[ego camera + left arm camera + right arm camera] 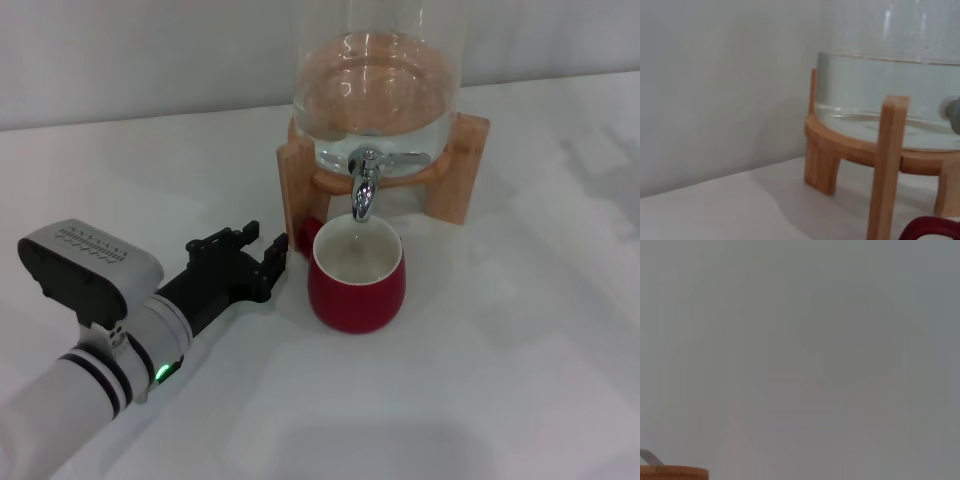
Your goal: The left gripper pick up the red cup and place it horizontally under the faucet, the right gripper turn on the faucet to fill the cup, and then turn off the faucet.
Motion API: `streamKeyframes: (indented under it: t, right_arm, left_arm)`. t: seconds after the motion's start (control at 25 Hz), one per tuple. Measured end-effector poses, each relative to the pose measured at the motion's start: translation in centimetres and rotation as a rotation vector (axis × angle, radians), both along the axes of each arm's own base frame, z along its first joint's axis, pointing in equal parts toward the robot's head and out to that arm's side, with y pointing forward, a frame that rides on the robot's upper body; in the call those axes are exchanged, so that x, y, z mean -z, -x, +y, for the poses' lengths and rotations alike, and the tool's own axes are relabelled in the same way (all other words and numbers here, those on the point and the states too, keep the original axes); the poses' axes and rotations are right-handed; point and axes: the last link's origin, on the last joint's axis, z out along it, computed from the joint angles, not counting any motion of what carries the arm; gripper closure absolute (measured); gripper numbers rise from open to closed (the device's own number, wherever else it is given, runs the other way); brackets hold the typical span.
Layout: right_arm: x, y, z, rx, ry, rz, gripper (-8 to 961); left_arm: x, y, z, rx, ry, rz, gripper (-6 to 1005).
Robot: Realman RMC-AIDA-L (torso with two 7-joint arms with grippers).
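The red cup stands upright on the white table, its white inside facing up, directly below the spout of the chrome faucet. The faucet sticks out of a clear glass jar holding water. The cup's small loop handle points toward my left gripper, which is open; its black fingertips stop just short of the handle and hold nothing. In the left wrist view the handle's red arc shows at the edge, with a sliver of the faucet. My right gripper is out of view.
A wooden stand carries the jar, and its near leg rises right behind the cup's handle. That leg stands in the right part of the left wrist view. The right wrist view shows a grey wall and a wooden edge.
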Motion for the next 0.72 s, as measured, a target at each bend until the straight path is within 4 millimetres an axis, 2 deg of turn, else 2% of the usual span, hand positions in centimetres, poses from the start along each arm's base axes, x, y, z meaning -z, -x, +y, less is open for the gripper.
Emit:
streamKeyframes:
  t: [0.72]
  right_arm:
    - [0.1,-0.3,-0.3,0.013,0.002,0.001,245]
  left_arm:
    - [-2.0,3.0,0.7,-0.085,-0.101,0.034,479]
